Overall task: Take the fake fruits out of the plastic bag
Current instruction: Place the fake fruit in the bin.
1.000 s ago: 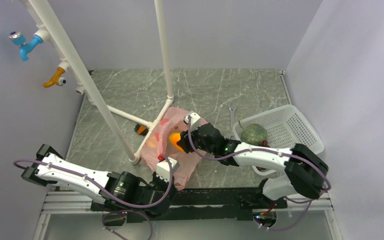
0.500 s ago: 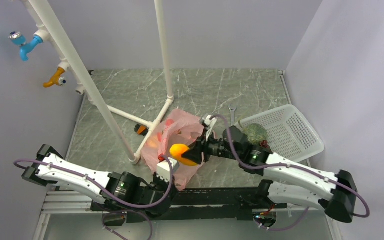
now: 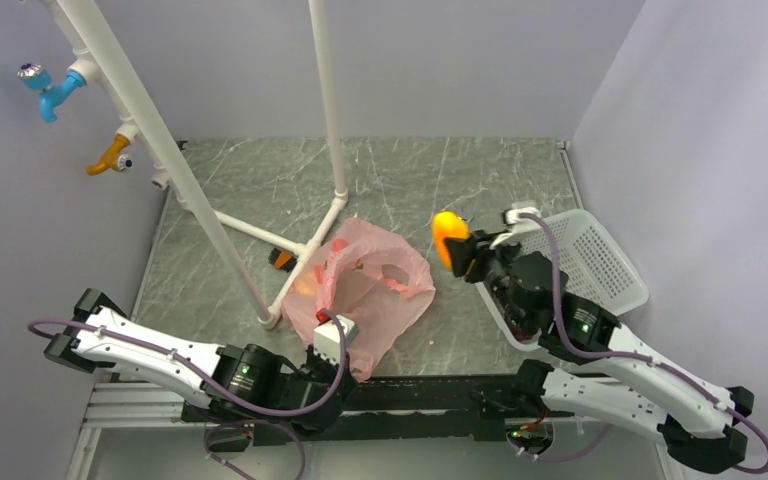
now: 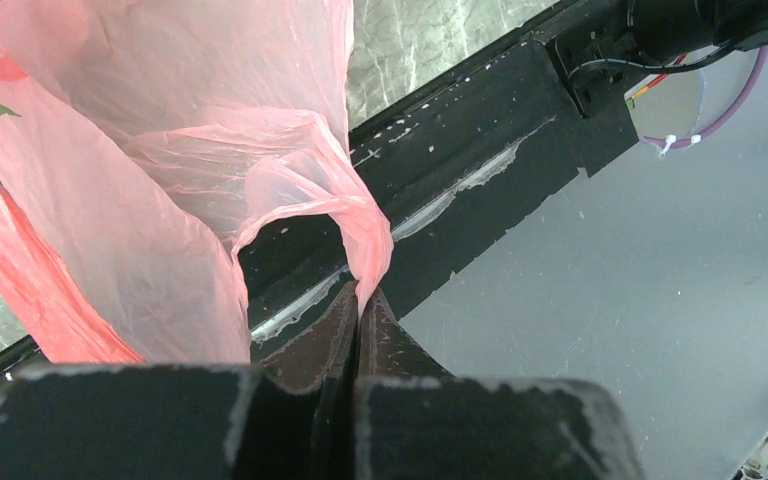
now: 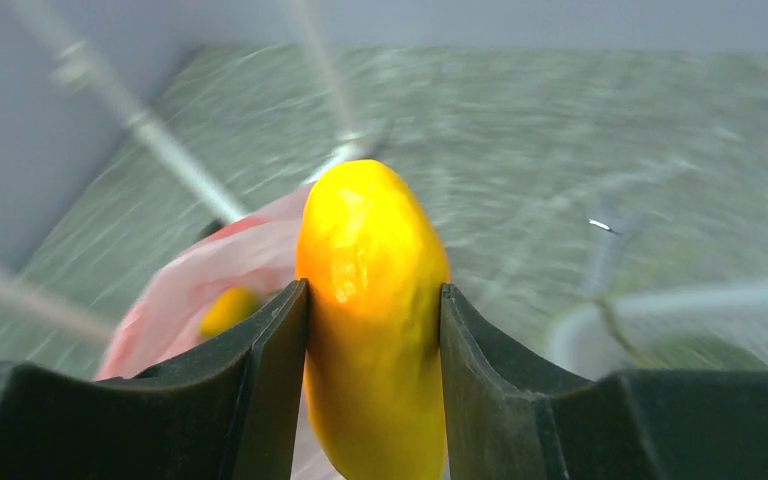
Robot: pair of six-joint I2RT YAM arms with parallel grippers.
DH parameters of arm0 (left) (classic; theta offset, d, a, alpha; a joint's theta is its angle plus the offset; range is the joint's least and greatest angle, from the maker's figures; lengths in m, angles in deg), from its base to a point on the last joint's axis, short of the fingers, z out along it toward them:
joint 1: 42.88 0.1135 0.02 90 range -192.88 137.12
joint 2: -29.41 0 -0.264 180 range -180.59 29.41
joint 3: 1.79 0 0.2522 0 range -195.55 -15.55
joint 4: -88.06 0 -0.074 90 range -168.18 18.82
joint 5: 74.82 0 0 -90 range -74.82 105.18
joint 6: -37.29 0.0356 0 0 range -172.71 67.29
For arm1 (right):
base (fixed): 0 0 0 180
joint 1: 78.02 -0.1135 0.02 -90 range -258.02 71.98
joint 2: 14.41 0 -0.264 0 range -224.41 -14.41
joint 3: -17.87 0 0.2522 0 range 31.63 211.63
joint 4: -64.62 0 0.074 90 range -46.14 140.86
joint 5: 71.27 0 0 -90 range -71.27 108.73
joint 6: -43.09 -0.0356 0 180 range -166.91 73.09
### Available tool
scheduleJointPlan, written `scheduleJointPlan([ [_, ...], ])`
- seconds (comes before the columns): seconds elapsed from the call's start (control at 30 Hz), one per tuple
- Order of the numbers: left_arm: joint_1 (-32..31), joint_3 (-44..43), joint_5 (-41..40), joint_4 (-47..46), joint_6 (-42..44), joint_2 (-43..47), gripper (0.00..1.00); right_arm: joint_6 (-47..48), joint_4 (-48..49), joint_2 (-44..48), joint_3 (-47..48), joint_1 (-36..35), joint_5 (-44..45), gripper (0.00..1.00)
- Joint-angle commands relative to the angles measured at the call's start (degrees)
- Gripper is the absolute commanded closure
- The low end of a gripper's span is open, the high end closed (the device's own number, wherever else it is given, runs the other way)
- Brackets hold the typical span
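The pink plastic bag (image 3: 365,290) lies on the table's middle, open at the top. My left gripper (image 4: 360,300) is shut on the bag's near edge (image 4: 360,250); it sits at the bag's near side in the top view (image 3: 332,335). My right gripper (image 5: 374,300) is shut on a yellow-orange oblong fruit (image 5: 372,310) and holds it in the air between the bag and the basket (image 3: 449,236). A small yellow piece (image 5: 228,308) shows inside the bag, with orange showing through the plastic (image 3: 307,285). The melon and the grapes are hidden behind my right arm.
A white mesh basket (image 3: 600,255) stands at the right, partly covered by my right arm. A white pipe frame (image 3: 240,230) stands left of the bag, with an orange-and-black brush (image 3: 281,259) at its foot. A wrench end (image 3: 465,214) shows by the fruit.
My right gripper has lifted the yellow-orange fruit out of the bag and carried it right and up, towards the basket. The bag has slumped open. The left gripper has stayed put.
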Motion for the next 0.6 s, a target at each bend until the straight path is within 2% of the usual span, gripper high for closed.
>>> scheduleJointPlan([
  [0.0,-0.5,0.3,0.3,-0.9,-0.9,0.3,1.0,-13.6,-12.6,4.4,-1.3,2.7,30.8,1.0],
  [0.1,-0.5,0.3,0.5,-0.9,-0.9,0.3,1.0,-18.8,-19.0,5.7,-1.2,6.4,33.5,1.0],
  [0.27,-0.5,0.1,0.7,-0.6,-0.7,-0.3,1.0,-15.9,-18.4,4.6,-1.2,13.5,32.0,1.0],
  [0.4,-0.5,-1.1,0.9,0.8,-0.7,-0.9,1.0,-15.7,-20.0,-1.5,0.5,24.5,22.2,1.0],
  [0.5,-0.5,-1.4,0.7,1.1,-0.5,-1.4,1.0,-15.7,-20.7,-6.1,0.6,36.9,9.9,1.0],
  [0.57,-0.5,-1.7,0.4,1.1,-0.4,-1.4,1.0,-17.9,-22.0,-8.0,0.4,41.0,7.2,1.0],
])
